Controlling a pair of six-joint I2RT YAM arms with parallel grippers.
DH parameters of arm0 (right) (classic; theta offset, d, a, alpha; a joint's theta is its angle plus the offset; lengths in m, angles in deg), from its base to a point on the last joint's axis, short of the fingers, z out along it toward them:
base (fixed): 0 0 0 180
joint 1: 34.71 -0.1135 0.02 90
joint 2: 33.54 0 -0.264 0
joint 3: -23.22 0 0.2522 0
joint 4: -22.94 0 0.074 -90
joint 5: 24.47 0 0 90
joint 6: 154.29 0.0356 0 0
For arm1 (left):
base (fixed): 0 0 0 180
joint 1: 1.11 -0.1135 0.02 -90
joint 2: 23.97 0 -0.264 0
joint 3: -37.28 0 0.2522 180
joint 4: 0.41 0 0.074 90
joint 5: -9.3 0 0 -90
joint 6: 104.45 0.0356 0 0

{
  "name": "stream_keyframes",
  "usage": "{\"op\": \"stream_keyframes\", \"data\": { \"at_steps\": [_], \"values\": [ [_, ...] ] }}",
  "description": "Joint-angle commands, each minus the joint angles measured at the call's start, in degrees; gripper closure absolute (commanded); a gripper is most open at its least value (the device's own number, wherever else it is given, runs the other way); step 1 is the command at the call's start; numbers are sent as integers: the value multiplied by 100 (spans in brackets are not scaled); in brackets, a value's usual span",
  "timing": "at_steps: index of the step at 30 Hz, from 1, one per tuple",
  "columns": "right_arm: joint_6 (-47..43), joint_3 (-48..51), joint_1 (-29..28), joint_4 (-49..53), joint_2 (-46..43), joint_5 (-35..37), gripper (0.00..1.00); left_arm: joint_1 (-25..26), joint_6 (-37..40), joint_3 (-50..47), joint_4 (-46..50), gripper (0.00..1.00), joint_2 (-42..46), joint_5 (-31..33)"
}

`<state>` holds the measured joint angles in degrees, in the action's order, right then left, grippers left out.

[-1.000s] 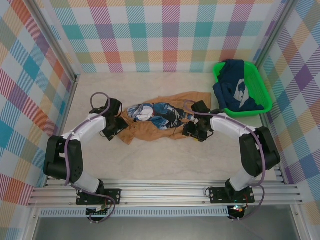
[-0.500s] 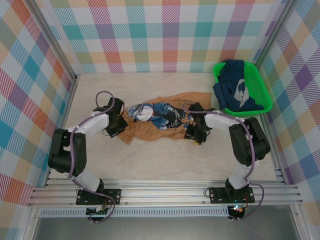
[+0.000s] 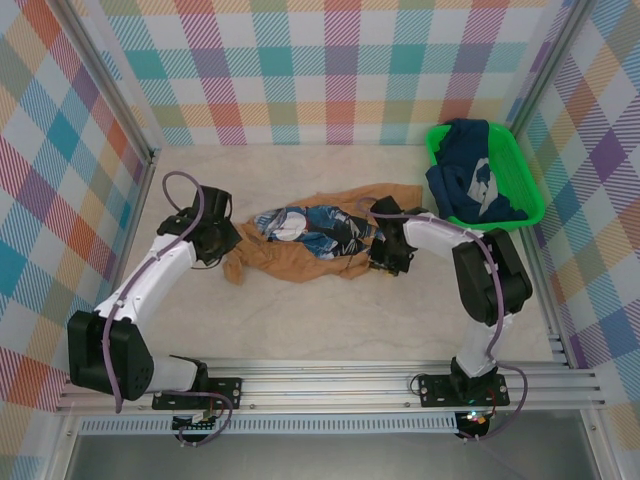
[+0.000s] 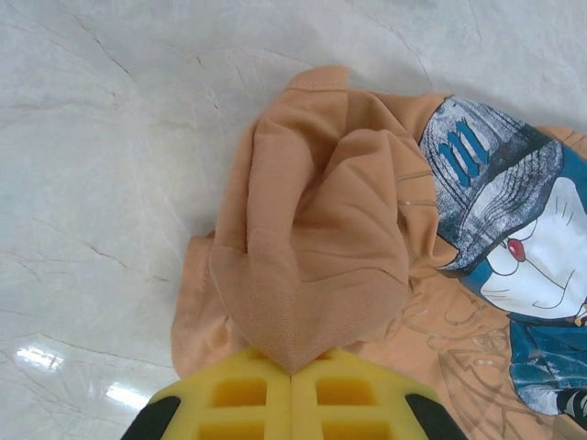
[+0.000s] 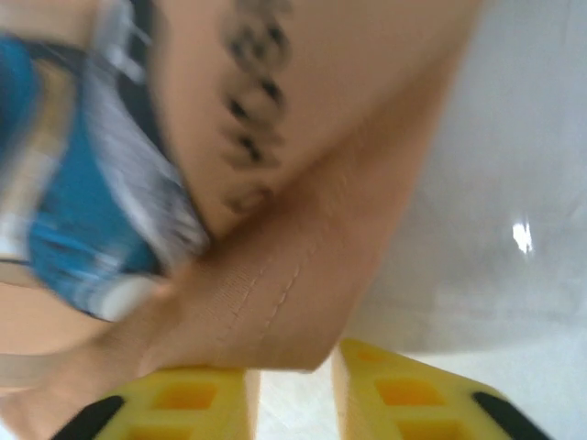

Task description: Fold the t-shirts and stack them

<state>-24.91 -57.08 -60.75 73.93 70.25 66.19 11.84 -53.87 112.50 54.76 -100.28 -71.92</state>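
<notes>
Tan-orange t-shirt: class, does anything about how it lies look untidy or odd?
Yes. The tan-orange t-shirt lies crumpled, not flat, its print creased, one edge bunched up in the shut left tool. The navy t-shirt is heaped in the green basket.

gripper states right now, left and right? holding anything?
Left gripper: closed, pinching a fold of the tan-orange t-shirt.
Right gripper: open, a narrow gap between the jaws, tips at the shirt's hem, not clamped.

We see the tan-orange t-shirt [image 3: 300,262] crumpled mid-table, left gripper [image 3: 229,254] at its nine o'clock edge, right gripper [image 3: 386,262] at three; navy t-shirt [image 3: 468,175] in green basket [image 3: 495,226], two o'clock.
</notes>
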Motion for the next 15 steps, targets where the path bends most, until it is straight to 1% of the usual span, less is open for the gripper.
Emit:
{"op": "stream_keyframes", "data": {
  "at_steps": [1,6,10,12,15],
  "values": [
    [-202,-126,37,-430,-351,344,66,-99,-71,98,280,100,256,198],
    [-211,-358,143,-179,202,304,65,-108,-60,242,382,100,308,156],
    [-281,-474,169,-260,483,327,63,-107,-38,264,412,100,332,122],
    [-300,-606,204,-201,628,294,66,-109,-34,262,429,100,347,98],
    [-306,-718,215,-134,688,384,76,-109,-31,251,455,100,356,99]
  ]
}}
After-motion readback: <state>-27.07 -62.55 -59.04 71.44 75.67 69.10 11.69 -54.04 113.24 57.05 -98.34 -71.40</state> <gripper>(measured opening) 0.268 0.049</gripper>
